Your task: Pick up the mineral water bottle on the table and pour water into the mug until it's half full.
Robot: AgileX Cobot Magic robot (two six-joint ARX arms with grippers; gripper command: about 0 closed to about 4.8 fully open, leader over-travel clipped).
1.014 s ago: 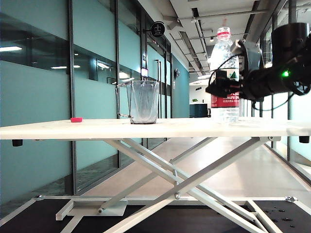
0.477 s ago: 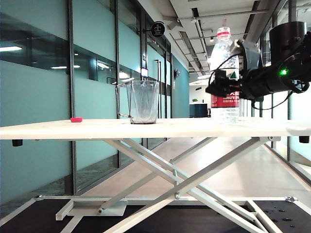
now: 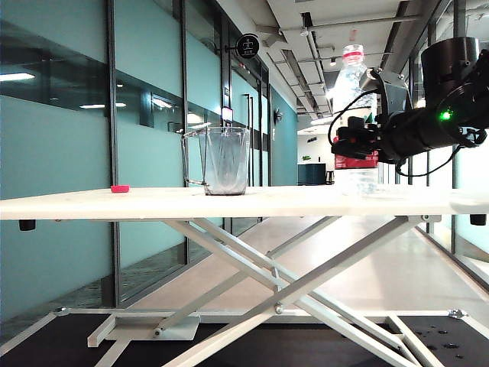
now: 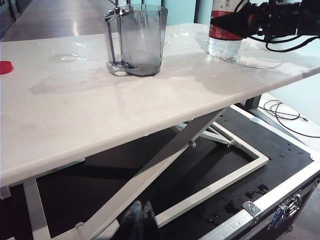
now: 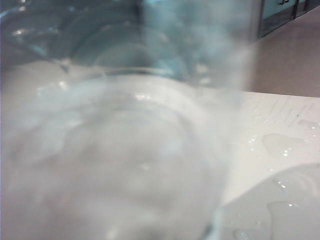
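Observation:
The mineral water bottle (image 3: 350,84) stands upright on the right part of the white table (image 3: 114,202), open at the top. My right gripper (image 3: 353,145) reaches in from the right at label height, its black fingers pressed against the bottle's sides. The left wrist view shows that gripper (image 4: 235,22) across the bottle (image 4: 225,47). In the right wrist view the bottle (image 5: 115,150) is a close blur hiding the fingers. The clear mug (image 3: 225,160) (image 4: 140,40) stands left of the bottle, handle to the left. My left gripper (image 4: 142,212) is held higher than the tabletop, tips together.
A small red cap (image 3: 120,188) (image 4: 4,66) lies on the table's left end. Water puddles (image 4: 260,57) (image 5: 285,145) spread around the bottle's base. White scissor legs (image 4: 165,160) cross under the tabletop, above a black case (image 4: 280,200).
My right gripper's fingers have drawn in from a wide spread to press on the bottle's label. The arm has barely moved. Mug and left gripper have stayed where they were.

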